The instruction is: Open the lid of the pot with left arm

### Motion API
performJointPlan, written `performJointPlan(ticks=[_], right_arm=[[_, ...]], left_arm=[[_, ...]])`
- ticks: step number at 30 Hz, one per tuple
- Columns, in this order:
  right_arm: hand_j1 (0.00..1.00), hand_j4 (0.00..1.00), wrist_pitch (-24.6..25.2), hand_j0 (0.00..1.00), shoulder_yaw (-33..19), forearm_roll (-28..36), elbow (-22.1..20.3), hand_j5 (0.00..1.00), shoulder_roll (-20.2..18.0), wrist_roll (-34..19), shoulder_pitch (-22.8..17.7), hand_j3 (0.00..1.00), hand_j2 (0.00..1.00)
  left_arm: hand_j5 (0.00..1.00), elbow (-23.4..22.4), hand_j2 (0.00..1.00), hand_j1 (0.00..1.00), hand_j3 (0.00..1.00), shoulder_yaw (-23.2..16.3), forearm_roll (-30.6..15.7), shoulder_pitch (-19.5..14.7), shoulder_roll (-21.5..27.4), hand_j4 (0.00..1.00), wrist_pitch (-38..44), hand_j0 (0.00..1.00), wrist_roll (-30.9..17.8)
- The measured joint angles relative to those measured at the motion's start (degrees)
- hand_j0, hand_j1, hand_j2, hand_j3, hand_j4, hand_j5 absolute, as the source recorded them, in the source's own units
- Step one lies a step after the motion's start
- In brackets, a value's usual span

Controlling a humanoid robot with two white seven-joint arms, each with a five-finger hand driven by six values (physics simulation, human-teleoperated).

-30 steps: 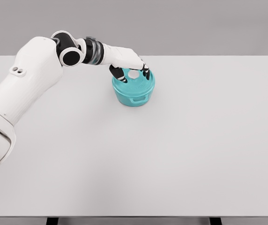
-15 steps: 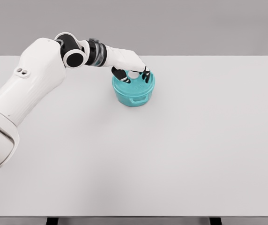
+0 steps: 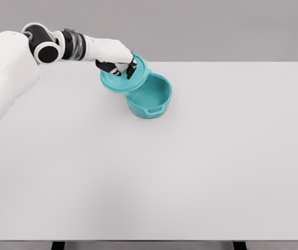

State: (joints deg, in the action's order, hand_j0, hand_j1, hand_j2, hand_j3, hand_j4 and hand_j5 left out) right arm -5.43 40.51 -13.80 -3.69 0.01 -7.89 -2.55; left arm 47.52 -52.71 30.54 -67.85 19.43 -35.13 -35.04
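- Plain white table [image 3: 201, 172] filled pretty much the whole view, grey wall behind it.
- Teal pot [image 3: 150, 100] sat near the back edge, left of centre, open on top.
- Lid [image 3: 123, 80] was tilted, up off the pot's left rim.
- Left hand [image 3: 119, 61] had its fingers clamped on the lid.

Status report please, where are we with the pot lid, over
Left robot hand shut on lid, right arm out of view. Lid off and held tilted up-left of the pot, pot open. Nothing else on the table.
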Motion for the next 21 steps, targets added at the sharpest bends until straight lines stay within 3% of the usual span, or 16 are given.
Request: performJointPlan(ticks=[5, 8, 10, 11, 19, 21], right_arm=[[1.00, 1.00, 0.0, 1.00, 0.0, 0.0, 0.0, 1.00, 0.0, 0.0, 0.0, 1.00, 1.00], [1.00, 1.00, 0.0, 1.00, 0.0, 0.0, 0.0, 1.00, 0.0, 0.0, 0.0, 1.00, 1.00], [1.00, 1.00, 0.0, 1.00, 0.0, 0.0, 0.0, 1.00, 0.0, 0.0, -0.1, 1.00, 1.00], [1.00, 1.00, 0.0, 1.00, 0.0, 0.0, 0.0, 1.00, 0.0, 0.0, 0.0, 1.00, 1.00], [1.00, 1.00, 0.0, 1.00, 0.0, 0.0, 0.0, 1.00, 0.0, 0.0, -0.1, 1.00, 1.00], [1.00, 1.00, 0.0, 1.00, 0.0, 0.0, 0.0, 1.00, 0.0, 0.0, 0.0, 1.00, 1.00]], left_arm=[[0.40, 1.9, 0.40, 0.40, 0.40, 0.9, 0.0, 1.6, 9.3, 0.40, -0.1, 0.40, 0.0], [0.63, 2.2, 0.63, 0.63, 0.63, 1.1, -0.1, 2.4, 11.1, 0.63, -0.1, 0.63, -0.1], [0.91, 2.1, 0.91, 0.91, 0.91, 1.2, -0.2, 2.4, 11.4, 0.91, 0.0, 0.91, 0.0], [0.97, 2.1, 0.97, 0.97, 0.97, 1.3, -0.4, 2.4, 11.4, 0.97, 0.0, 0.97, 0.0], [1.00, 1.9, 1.00, 1.00, 1.00, 1.3, -1.5, 2.4, 11.2, 1.00, 0.0, 1.00, 0.0], [1.00, 1.2, 1.00, 1.00, 1.00, 1.3, -2.4, 4.2, 11.8, 1.00, 0.0, 1.00, 0.0]])
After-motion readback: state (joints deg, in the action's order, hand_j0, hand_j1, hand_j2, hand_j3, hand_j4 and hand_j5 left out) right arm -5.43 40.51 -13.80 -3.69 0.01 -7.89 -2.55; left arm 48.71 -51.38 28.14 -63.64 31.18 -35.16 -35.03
